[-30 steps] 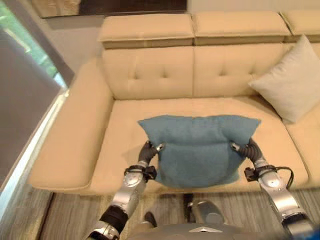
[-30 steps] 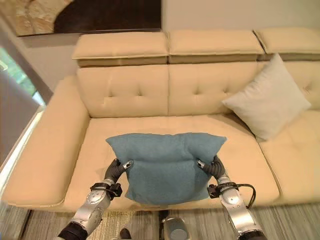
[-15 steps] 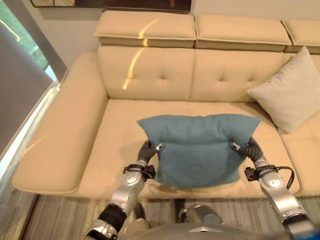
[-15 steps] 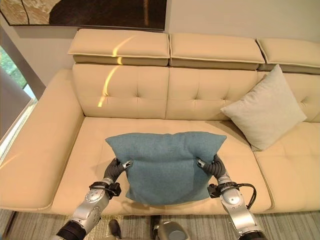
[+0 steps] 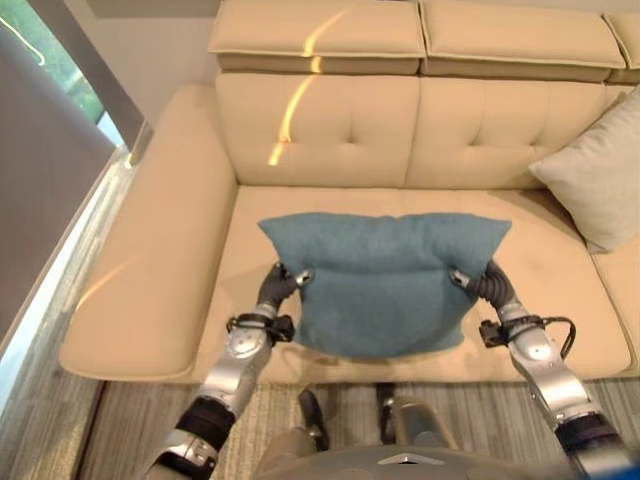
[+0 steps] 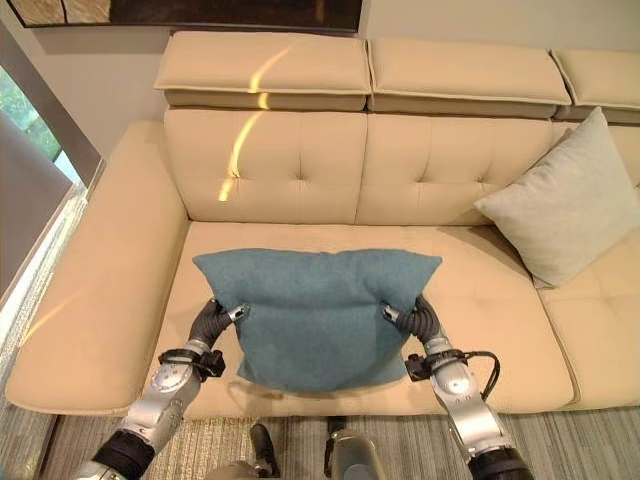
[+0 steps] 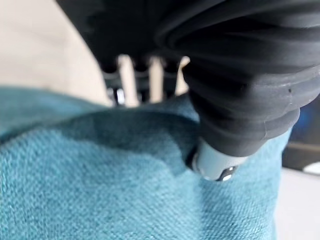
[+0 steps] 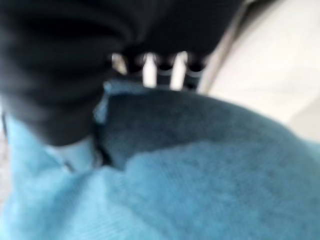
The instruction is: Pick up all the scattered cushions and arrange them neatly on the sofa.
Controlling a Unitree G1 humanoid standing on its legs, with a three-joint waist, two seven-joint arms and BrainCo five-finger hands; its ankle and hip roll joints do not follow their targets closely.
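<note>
I hold a teal cushion (image 5: pixel 385 280) between both hands, above the front of the cream sofa's seat (image 5: pixel 260 215). My left hand (image 5: pixel 277 291) pinches its left edge, thumb pressed into the fabric (image 7: pixel 150 180). My right hand (image 5: pixel 483 284) grips its right edge in the same way, the teal cloth (image 8: pixel 200 190) bunched under the thumb. A pale beige cushion (image 6: pixel 565 205) leans against the sofa's back at the right.
The sofa's wide left armrest (image 5: pixel 150 270) runs along the left side. A window with a dark blind (image 5: pixel 40 170) stands at the far left. Striped floor (image 5: pixel 130 430) lies before the sofa. A dark picture (image 6: pixel 200 12) hangs on the wall behind.
The view has shifted, so the sofa sits further right and higher. The teal cushion stays held between both hands, slightly higher in the picture.
</note>
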